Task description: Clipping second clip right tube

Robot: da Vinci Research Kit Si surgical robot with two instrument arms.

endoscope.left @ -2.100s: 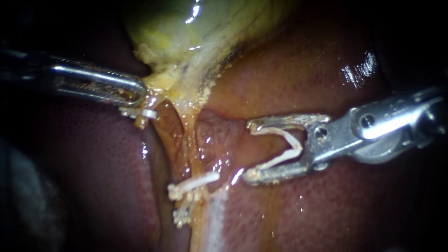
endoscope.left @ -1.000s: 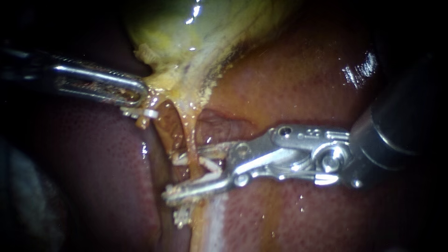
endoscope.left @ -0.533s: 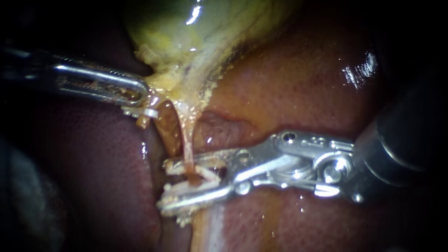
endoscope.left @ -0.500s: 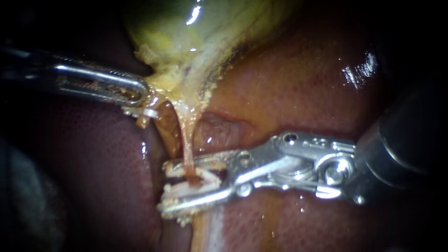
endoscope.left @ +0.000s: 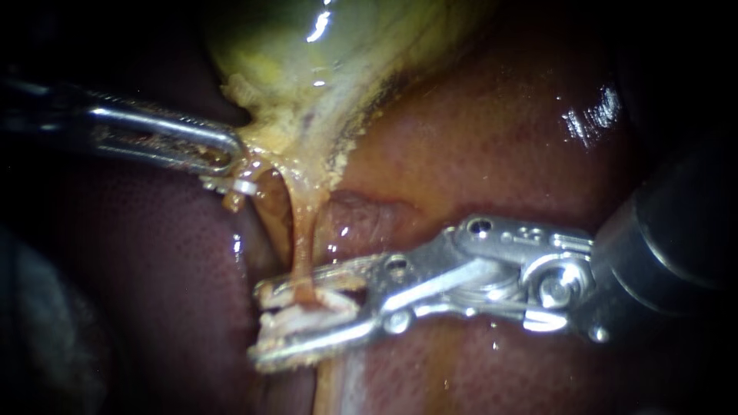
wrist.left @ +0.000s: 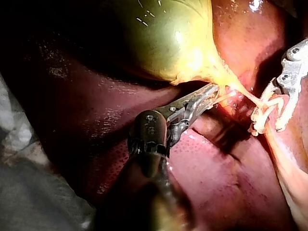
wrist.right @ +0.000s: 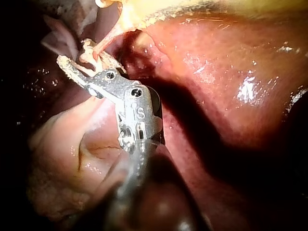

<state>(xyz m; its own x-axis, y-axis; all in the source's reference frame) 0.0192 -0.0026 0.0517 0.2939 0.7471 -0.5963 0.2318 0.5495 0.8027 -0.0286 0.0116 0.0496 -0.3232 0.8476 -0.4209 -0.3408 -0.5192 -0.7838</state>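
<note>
Clamping right instrument jaws on clip around tube | left instrument jaws grip gallbladder

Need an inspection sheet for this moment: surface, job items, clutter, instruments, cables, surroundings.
Surface: liver, wet and glossy, lying under everything.
Job's things: gallbladder at the top of the endoscope view; a thin tube runs down from it; a white clip sits around the tube.
Clutter: small white fragment beside the left instrument's jaws, kind unclear.
Instruments: left instrument, jaws shut on the gallbladder's lower end; right instrument, jaws holding the clip from both sides and straddling the tube.
Cables: nothing seen.
Surroundings: pale cloth beyond the liver's edge in the left wrist view; otherwise dark.
</note>
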